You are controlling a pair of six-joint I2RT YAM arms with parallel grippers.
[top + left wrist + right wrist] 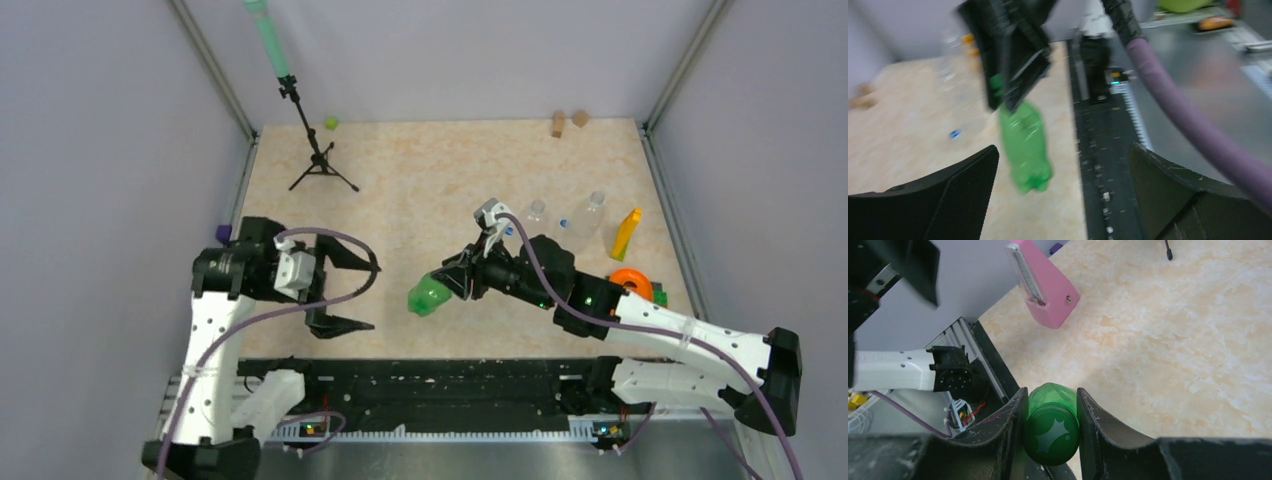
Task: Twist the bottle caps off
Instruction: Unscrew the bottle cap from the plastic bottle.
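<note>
Green bottle, base leftward, clamped in right gripper; left gripper spread wide.

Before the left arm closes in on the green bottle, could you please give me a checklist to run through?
1. Grip: right pincer shut on the green bottle at its cap end: ok.
2. Cap: dark green cap on the bottle: ok.
3. Receiver: left pincer open: ok.
4. Access: bottle's body bare for a grasp: ok.
5. Alignment: bottle centred between the left fingers: not ok, it sits near one finger in the left wrist view.
6. Clearance: bottle lifted off the table: ok.
</note>
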